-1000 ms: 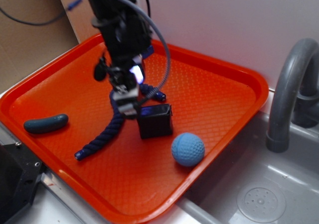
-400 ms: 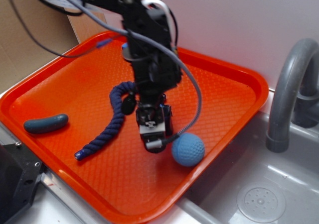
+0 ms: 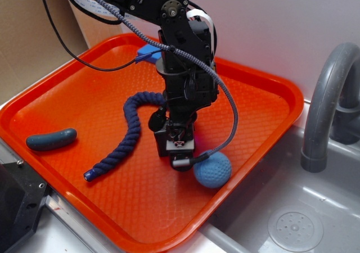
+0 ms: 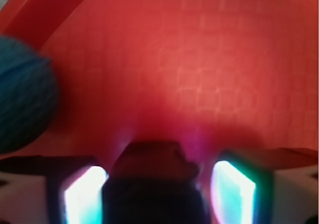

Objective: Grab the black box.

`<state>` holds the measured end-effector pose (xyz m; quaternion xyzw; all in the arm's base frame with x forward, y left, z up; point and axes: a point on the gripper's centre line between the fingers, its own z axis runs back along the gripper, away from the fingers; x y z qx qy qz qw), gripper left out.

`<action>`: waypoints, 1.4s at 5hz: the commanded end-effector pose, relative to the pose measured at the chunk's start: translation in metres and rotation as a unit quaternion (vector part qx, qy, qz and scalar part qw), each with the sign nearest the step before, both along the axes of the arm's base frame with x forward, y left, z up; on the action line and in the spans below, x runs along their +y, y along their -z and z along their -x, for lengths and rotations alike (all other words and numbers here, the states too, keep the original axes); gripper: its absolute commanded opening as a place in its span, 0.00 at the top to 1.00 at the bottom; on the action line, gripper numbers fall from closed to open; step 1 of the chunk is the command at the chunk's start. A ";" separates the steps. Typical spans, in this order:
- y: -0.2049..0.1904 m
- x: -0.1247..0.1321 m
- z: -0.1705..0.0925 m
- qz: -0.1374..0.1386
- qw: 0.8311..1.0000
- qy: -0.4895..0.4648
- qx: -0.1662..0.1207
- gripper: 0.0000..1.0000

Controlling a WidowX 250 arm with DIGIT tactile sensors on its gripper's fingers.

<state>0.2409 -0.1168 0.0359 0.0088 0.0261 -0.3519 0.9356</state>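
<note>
The black box (image 4: 154,184) shows in the wrist view as a dark blurred block low in the frame, sitting on the orange tray (image 3: 264,107). My gripper (image 4: 157,194) is open and straddles it. The left finger lies close against the box and a thin gap shows at the right finger. In the exterior view the gripper (image 3: 179,154) is down at the tray surface, just left of the blue ball (image 3: 212,168), and the arm hides almost all of the box.
A dark blue rope (image 3: 129,135) curls left of the gripper. A dark sausage-shaped piece (image 3: 52,139) lies at the tray's left side, and a bright-blue block (image 3: 149,53) sits behind the arm. Right of the tray are a grey faucet (image 3: 326,101) and a sink (image 3: 292,219).
The arm swung right from the rope to over the black box, then dropped lower, so its fingers now stand on either side of the box. The ball and rope stayed put.
</note>
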 end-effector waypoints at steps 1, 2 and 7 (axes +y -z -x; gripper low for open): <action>-0.058 0.004 0.011 0.021 0.997 -0.053 -0.043 1.00; -0.108 0.034 0.006 0.044 0.984 -0.154 -0.078 1.00; -0.216 0.109 0.032 -0.024 0.937 -0.337 -0.087 1.00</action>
